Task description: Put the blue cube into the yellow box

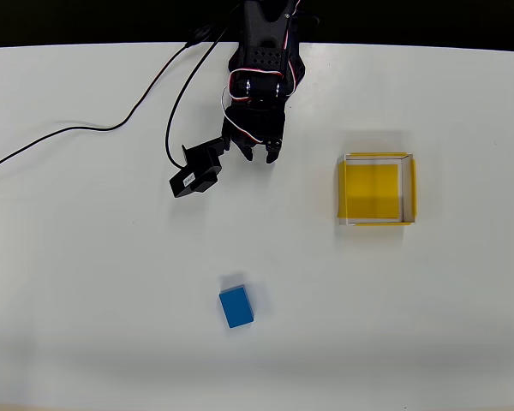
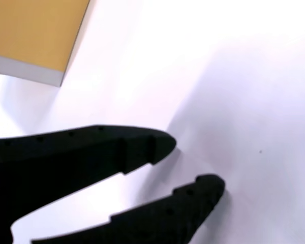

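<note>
Fingers released, nothing held.
Your gripper [image 1: 259,156] hangs at the counter's [image 1: 86,282] far edge, overhead view; blue cube [image 1: 236,306] lies well below it, apart from the yellow box [image 1: 376,189] at right, which stands empty.

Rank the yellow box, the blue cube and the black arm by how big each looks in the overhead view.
Largest to smallest:
1. The black arm, though it stands nearer the camera, which may inflate it.
2. The yellow box.
3. The blue cube, clearly smallest.
</note>
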